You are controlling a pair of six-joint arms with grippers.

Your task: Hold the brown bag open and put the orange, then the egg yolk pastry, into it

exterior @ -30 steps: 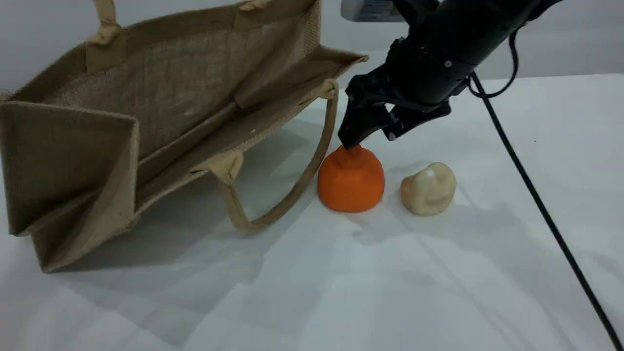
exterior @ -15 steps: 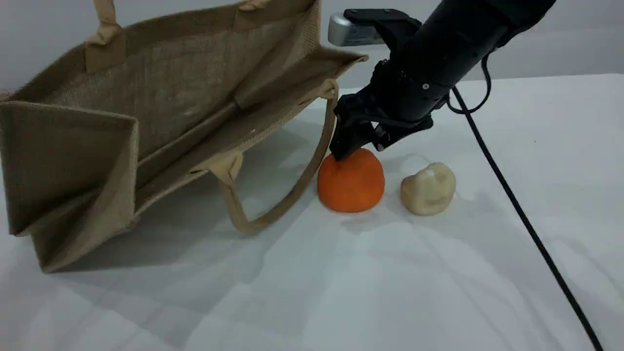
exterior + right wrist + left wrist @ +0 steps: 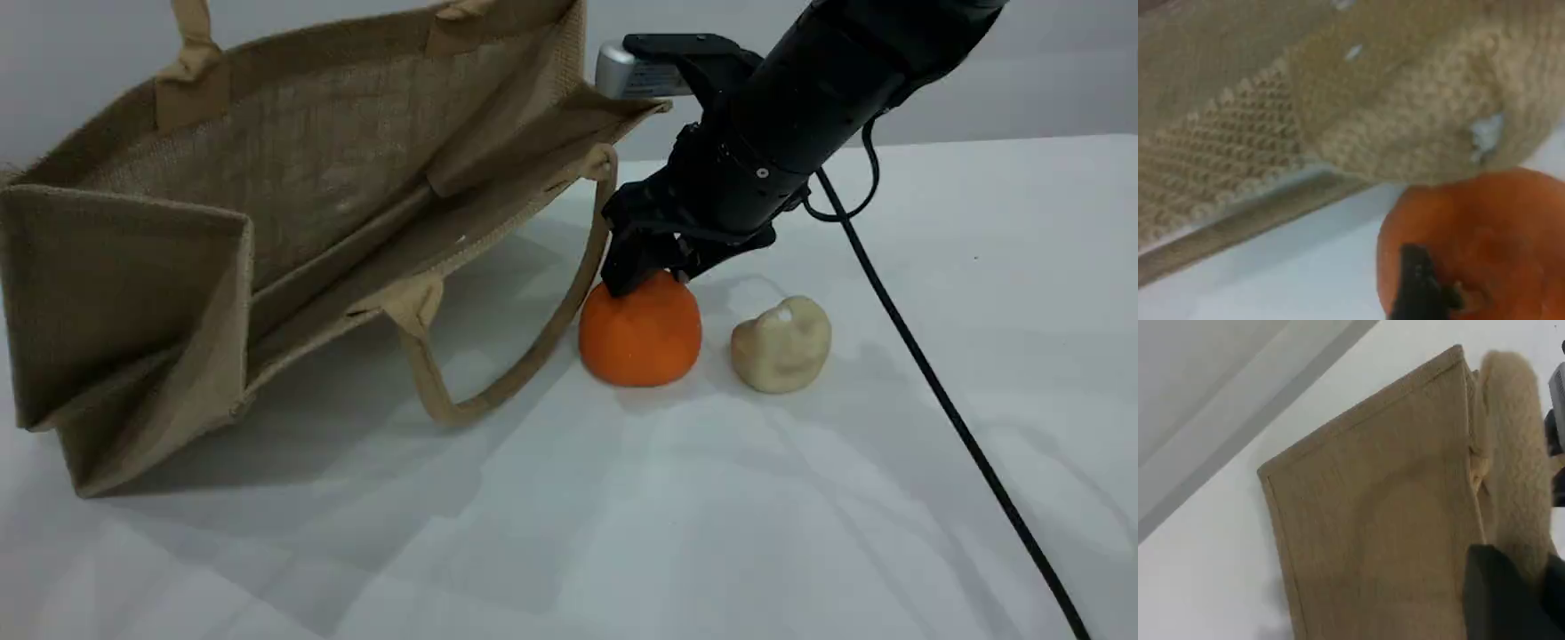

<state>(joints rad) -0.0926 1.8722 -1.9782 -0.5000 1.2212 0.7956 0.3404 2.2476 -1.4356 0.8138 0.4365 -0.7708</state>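
Observation:
The brown bag (image 3: 293, 178) lies tilted at the left with its mouth gaping toward me. Its far handle (image 3: 191, 36) rises out of the top edge. In the left wrist view the padded handle (image 3: 1511, 453) runs down to my left gripper (image 3: 1511, 600), which is shut on it above the bag (image 3: 1371, 520). The orange (image 3: 640, 342) sits on the table beside the bag's near handle loop (image 3: 533, 351). My right gripper (image 3: 653, 271) is down over the orange's top, its fingers either side of the hidden neck; one fingertip (image 3: 1418, 287) rests on the orange (image 3: 1485, 240). The egg yolk pastry (image 3: 782, 347) lies just right of the orange.
A black cable (image 3: 933, 382) trails from the right arm across the white table to the lower right corner. The bag's near handle loop lies on the table close to the orange's left side.
The right gripper has come down and slightly left onto the orange's top, covering its neck, and its fingers have drawn closer. The bag, orange and pastry have not moved.

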